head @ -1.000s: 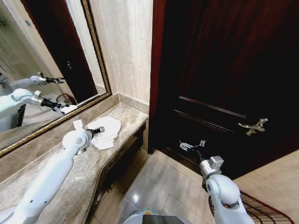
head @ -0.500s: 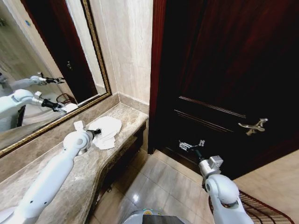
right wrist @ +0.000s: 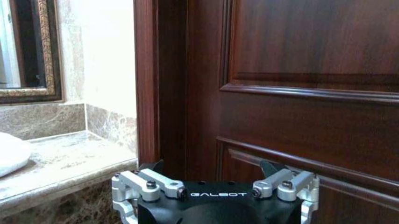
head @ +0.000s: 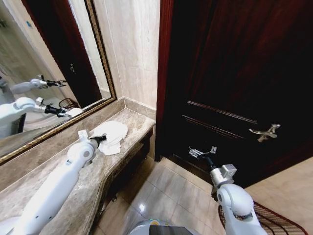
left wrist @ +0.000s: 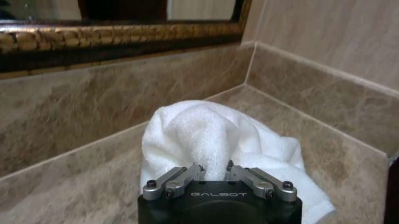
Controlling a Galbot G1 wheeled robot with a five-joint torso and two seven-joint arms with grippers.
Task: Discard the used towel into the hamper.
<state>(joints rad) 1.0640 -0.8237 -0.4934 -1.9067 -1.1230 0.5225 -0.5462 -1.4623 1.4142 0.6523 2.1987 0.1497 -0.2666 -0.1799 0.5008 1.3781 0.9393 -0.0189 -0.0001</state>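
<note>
The used towel [head: 113,133] is white and lies bunched on the marble counter [head: 131,121] in the corner below the mirror. My left gripper [head: 101,139] is shut on a fold of the towel [left wrist: 206,135], which rises in a peak from the pinch while its far part rests on the stone. My right gripper [head: 203,152] hangs open over the floor in front of the dark door, with nothing between its fingers [right wrist: 153,179]. Part of the hamper [head: 276,221], a reddish-brown wire rim, shows at the lower right behind my right arm.
A gold-framed mirror [head: 100,54] runs along the wall behind the counter. The dark wooden door [head: 234,73] with a metal handle [head: 264,132] fills the right side. Tiled floor [head: 166,191] lies between the counter's front edge and the door.
The towel lies much as it did, and my left gripper, which has moved only a little, has now closed on a fold of it. The right arm has barely moved.
</note>
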